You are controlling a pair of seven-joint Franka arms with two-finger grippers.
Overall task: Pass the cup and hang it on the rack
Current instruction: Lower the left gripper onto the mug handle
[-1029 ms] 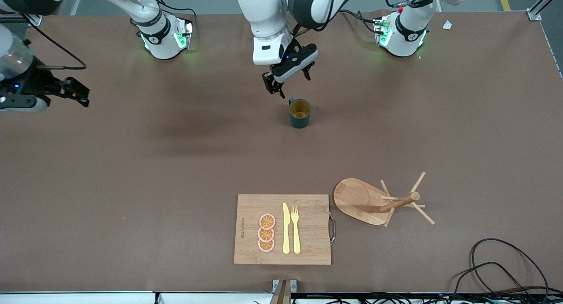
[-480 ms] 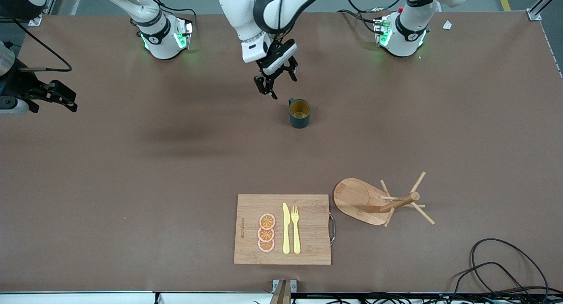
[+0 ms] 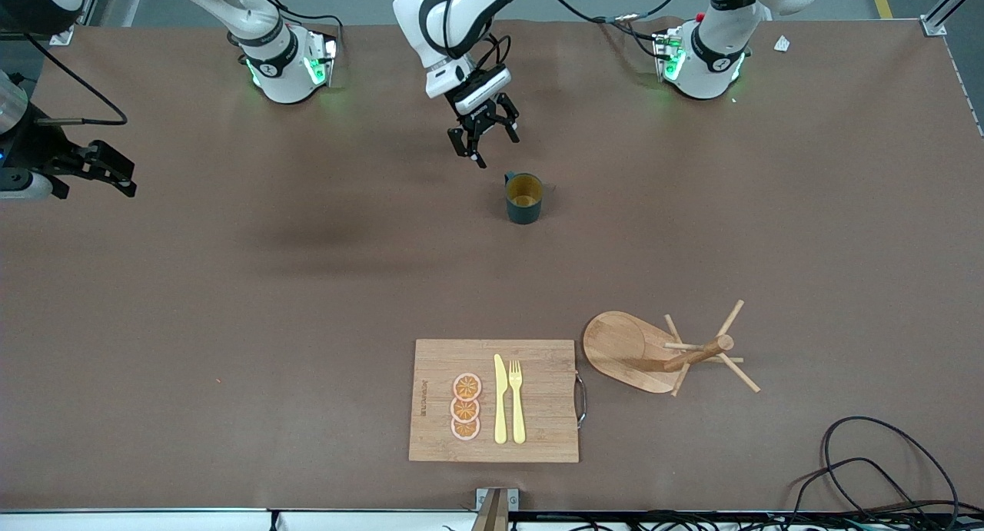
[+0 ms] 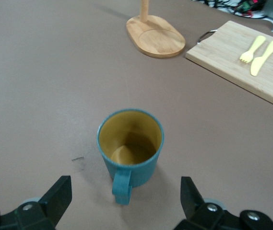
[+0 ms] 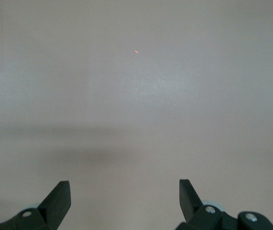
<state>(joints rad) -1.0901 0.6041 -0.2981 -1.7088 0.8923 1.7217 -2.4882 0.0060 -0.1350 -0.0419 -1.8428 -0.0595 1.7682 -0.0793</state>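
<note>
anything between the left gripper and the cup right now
Nothing. In the left wrist view only bare table separates the open left gripper from the upright cup, whose handle points toward the gripper.

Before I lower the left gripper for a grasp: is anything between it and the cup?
Nothing visible. The left gripper is open, and the cup stands upright on bare table, its handle toward the fingers.

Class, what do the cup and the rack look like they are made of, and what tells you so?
Cup: probably matte plastic or bamboo fibre; teal outside, dull yellow inside, no shine.
Rack: light wood, likely bamboo; pale grain on its oval base, thin pegs.
</note>
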